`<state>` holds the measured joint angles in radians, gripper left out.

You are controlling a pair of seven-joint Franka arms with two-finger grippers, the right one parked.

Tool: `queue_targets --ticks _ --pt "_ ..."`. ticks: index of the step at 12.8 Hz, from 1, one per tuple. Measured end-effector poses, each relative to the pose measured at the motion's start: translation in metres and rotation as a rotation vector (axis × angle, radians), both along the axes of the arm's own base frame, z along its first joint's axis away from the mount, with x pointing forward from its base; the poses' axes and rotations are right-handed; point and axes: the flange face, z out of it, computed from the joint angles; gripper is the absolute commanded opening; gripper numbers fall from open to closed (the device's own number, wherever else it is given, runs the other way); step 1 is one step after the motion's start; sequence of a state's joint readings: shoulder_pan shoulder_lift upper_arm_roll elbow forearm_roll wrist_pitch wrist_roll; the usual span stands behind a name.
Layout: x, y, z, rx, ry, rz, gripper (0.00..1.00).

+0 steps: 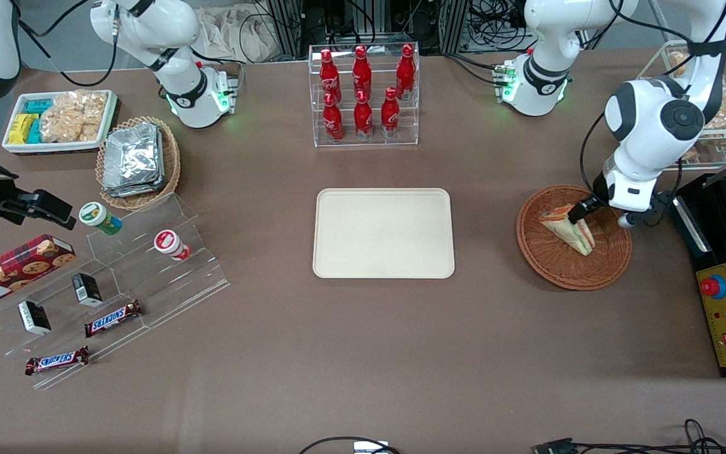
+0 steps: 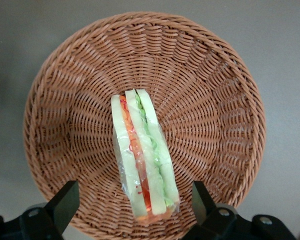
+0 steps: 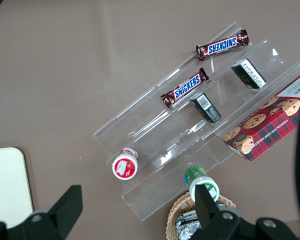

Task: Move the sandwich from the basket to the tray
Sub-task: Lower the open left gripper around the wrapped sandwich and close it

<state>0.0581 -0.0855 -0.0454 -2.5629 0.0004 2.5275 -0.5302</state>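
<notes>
Sandwich [image 2: 145,160] wedge lies in the round basket [image 2: 65,100], resting on its side against the woven floor, with pale bread slices and red, orange and green filling showing along the edge under a clear wrap. The basket is shallow brown wicker with a ribbed, radiating weave, and it sits on the brown table [image 1: 363,353] toward the working arm's end. The gripper [image 1: 580,211] hangs well above the basket, over the sandwich; its two dark fingers [image 2: 65,202] are spread wide apart, one on each side of the wedge's broad end, holding nothing.

Beside the basket, nearer the middle of the table, lies the flat cream tray [image 1: 383,233], smooth plastic with rounded corners and a low rim, nothing on it. Between basket and tray the table surface is bare. Farther from the front camera than the tray stands a clear acrylic rack [image 1: 364,94] of red bottles. A black control box [image 1: 725,321] with a red button sits just beside the basket at the table's edge. Toward the parked arm's end are an oval wicker basket of foil packets [image 1: 136,161], a white bin of snacks [image 1: 60,120], and clear stepped shelves [image 1: 149,284] with chocolate bars, small boxes and two round cups.
</notes>
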Motion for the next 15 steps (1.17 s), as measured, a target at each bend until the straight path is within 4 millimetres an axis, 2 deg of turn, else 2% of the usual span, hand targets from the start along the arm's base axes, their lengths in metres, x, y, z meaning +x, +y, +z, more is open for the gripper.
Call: queue_targets --ticks 4,8,9,10,11,12,15 --pt "-0.001 -0.005 -0.028 -0.005 -0.018 0.028 1.0" --pt "-0.011 -0.007 -0.055 -0.008 -0.026 0.036 0.99" --pt "-0.012 -0.007 -0.059 -0.009 -0.021 0.036 0.79" --pt "-0.013 -0.007 -0.061 -0.009 -0.017 0.037 0.35" --pt "-0.013 -0.007 -0.062 -0.009 -0.015 0.037 0.08" --pt "-0.013 -0.007 -0.062 -0.009 -0.016 0.037 0.0" --pt "-0.012 -0.008 -0.061 -0.009 -0.021 0.032 0.0"
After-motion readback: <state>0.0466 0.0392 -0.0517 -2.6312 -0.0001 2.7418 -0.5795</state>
